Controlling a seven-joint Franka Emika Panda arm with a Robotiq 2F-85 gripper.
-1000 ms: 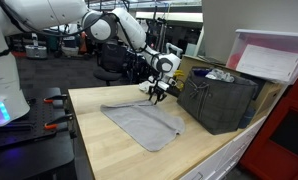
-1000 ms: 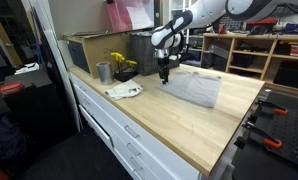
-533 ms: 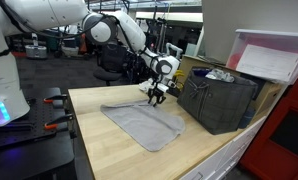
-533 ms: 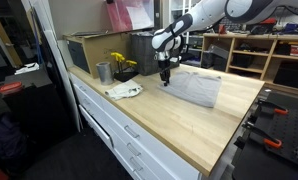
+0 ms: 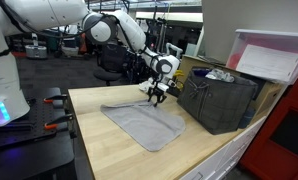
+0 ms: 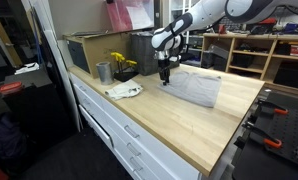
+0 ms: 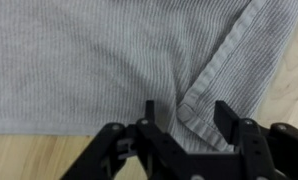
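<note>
1. Wrist view: the gripper (image 7: 189, 115) hangs directly above a grey cloth (image 7: 89, 60), and its two fingers (image 7: 149, 115) stand apart.
2. A folded-over edge of the cloth runs up between the fingers. A gap shows on each side of it, so the pincer is released and clamps nothing.
3. In both exterior views the gripper (image 5: 155, 96) (image 6: 165, 78) points straight down at one corner of the cloth (image 5: 144, 125) (image 6: 196, 88).
4. The cloth lies spread flat on a wooden table (image 5: 99, 150), well back from the table's near edge.
5. A dark bin (image 5: 221, 100) stands just right of the gripper in an exterior view.
6. In an exterior view, a metal cup (image 6: 103, 72) and a white rag (image 6: 124, 91) sit left of the cloth, apart from it.
</note>
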